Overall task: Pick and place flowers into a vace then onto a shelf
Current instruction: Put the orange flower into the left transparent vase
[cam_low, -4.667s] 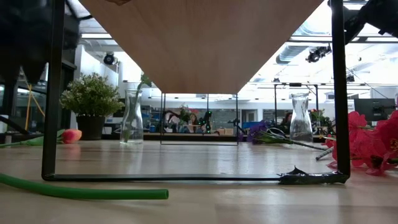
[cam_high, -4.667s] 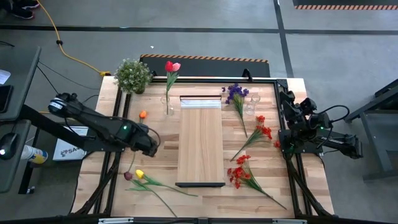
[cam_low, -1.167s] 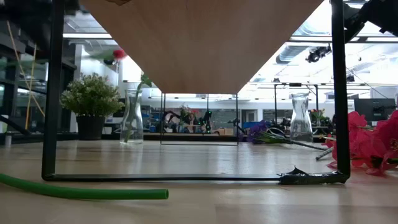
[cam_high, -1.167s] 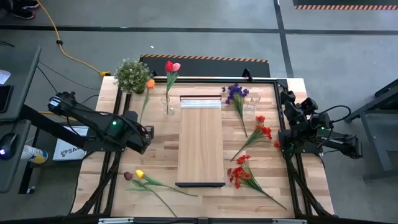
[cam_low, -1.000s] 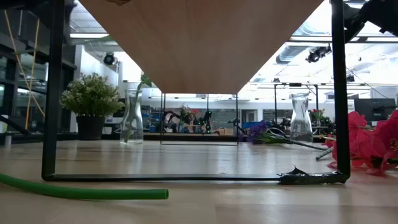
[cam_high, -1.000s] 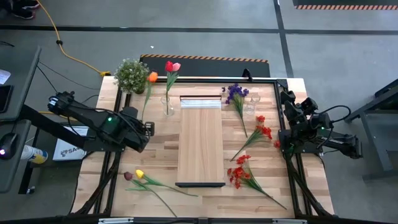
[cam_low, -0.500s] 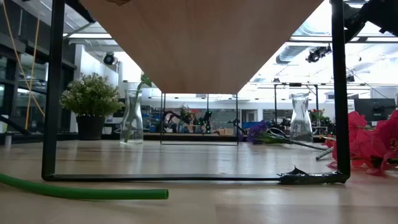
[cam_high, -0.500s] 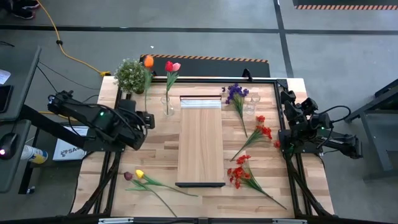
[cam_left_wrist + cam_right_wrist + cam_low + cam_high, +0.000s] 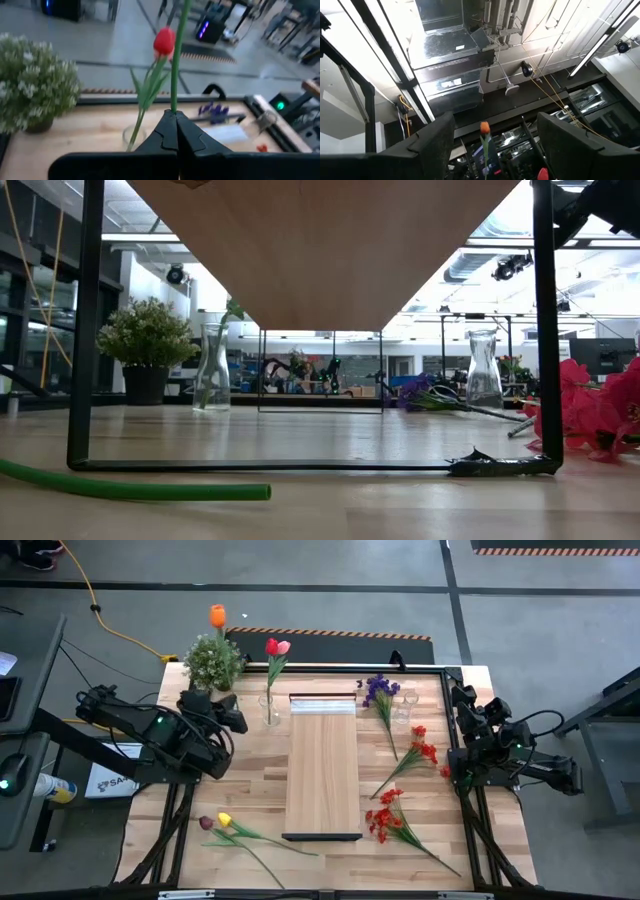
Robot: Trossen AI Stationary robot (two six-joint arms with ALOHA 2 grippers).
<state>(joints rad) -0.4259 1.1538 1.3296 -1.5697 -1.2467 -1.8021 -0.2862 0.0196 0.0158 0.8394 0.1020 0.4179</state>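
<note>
while the orange tulip (image 9: 217, 616) is held upright, its stem pinched by the shut fingers of the left gripper (image 9: 174, 116), it is carried above the potted plant (image 9: 212, 662). it must next be lined up over the glass vase (image 9: 270, 708) beside the shelf (image 9: 322, 766) and lowered. the right gripper (image 9: 490, 145) is parked at the table's right edge, fingers spread.

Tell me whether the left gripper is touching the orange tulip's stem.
Touching. The left wrist view shows the left gripper shut on the orange tulip's green stem.
</note>
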